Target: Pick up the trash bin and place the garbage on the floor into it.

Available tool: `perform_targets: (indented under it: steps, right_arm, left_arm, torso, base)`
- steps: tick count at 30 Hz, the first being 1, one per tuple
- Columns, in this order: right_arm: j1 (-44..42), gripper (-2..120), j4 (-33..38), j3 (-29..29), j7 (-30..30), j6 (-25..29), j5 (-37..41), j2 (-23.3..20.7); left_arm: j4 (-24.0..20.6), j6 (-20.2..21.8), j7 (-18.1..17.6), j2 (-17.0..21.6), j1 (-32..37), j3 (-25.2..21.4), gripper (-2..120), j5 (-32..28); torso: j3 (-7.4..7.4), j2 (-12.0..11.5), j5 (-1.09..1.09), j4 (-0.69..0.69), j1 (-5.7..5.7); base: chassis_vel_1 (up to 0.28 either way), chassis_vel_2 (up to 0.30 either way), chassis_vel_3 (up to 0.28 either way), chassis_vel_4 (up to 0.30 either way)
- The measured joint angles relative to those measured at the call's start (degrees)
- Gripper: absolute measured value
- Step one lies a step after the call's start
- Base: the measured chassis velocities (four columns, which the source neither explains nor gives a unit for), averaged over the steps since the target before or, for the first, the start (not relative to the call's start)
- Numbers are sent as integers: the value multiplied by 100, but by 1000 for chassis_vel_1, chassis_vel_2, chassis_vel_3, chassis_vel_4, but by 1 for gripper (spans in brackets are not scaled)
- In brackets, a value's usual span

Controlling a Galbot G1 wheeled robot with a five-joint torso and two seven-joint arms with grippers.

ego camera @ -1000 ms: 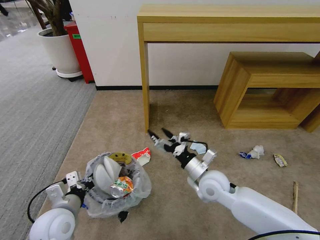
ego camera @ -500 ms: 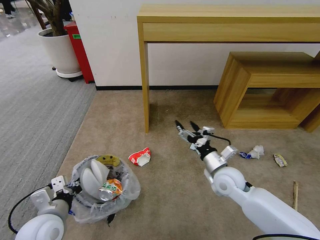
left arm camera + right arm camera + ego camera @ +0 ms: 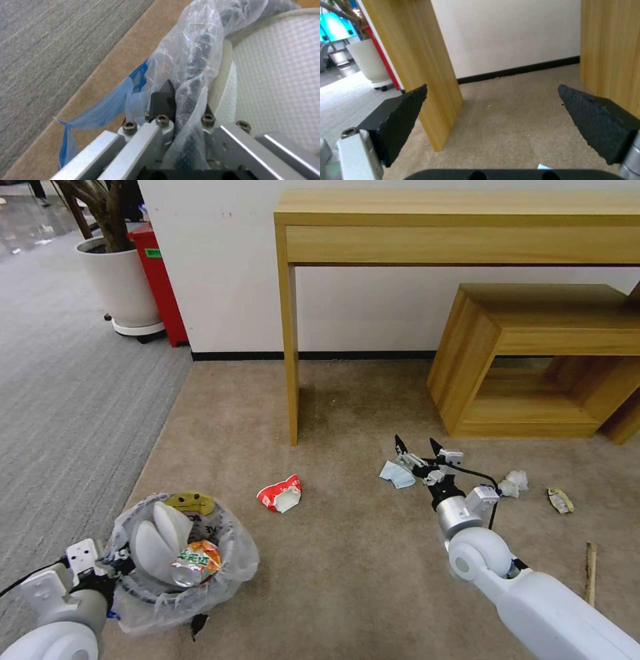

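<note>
The trash bin [image 3: 180,573], dark with a clear bag and a yellow smiley, hangs at the near left over the beige floor [image 3: 347,580]. My left gripper [image 3: 115,573] is shut on its rim; in the left wrist view the left gripper [image 3: 180,100] pinches the bag-covered rim [image 3: 196,50]. White slippers [image 3: 157,537] and a crushed can [image 3: 193,563] lie inside the bin. My right gripper [image 3: 418,443] is open and holds nothing, high above the floor, beside a blue-white carton [image 3: 397,474] in the head view. In its own view the right gripper [image 3: 493,107] shows its jaws wide apart. A red wrapper [image 3: 280,493], crumpled paper [image 3: 515,482], a small wrapper [image 3: 560,500] and a wooden stick [image 3: 591,573] lie on the floor.
A wooden table leg [image 3: 291,347] stands left of the right gripper, and a low wooden shelf [image 3: 533,360] behind it. A white plant pot [image 3: 120,280] and a red bin [image 3: 160,280] stand at the far left by the grey ribbed carpet [image 3: 67,400].
My right gripper has swung to the right, away from the table leg, and now sits beside the carton. The left arm has carried the bin to the left and nearer to me.
</note>
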Motion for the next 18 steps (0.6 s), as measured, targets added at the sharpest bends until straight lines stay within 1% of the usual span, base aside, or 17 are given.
perform_targets:
  steps: [4,7,13,18]
  right_arm:
    - [3,100,-183,-15,39,72,-242,76]
    - [17,100,-246,-27,42,95,-286,97]
    - [36,100,-376,-29,32,149,-375,125]
    - [62,100,-472,-30,-13,232,-465,144]
  left_arm:
    - [2,0,3,-14,59,-80,1,-28]
    - [33,13,4,24,53,-103,1,-82]
    - [196,107,-55,232,-124,-179,1,-373]
    - [216,119,-73,297,-190,-174,1,-419]
  torso:
    - [0,0,0,1,0]
    - [0,0,0,-1,0]
    - [0,0,1,0,0]
    - [0,0,0,-1,0]
  base:
    - [0,0,0,0]
    - [0,0,0,0]
    - [0,0,0,0]
    - [0,0,0,0]
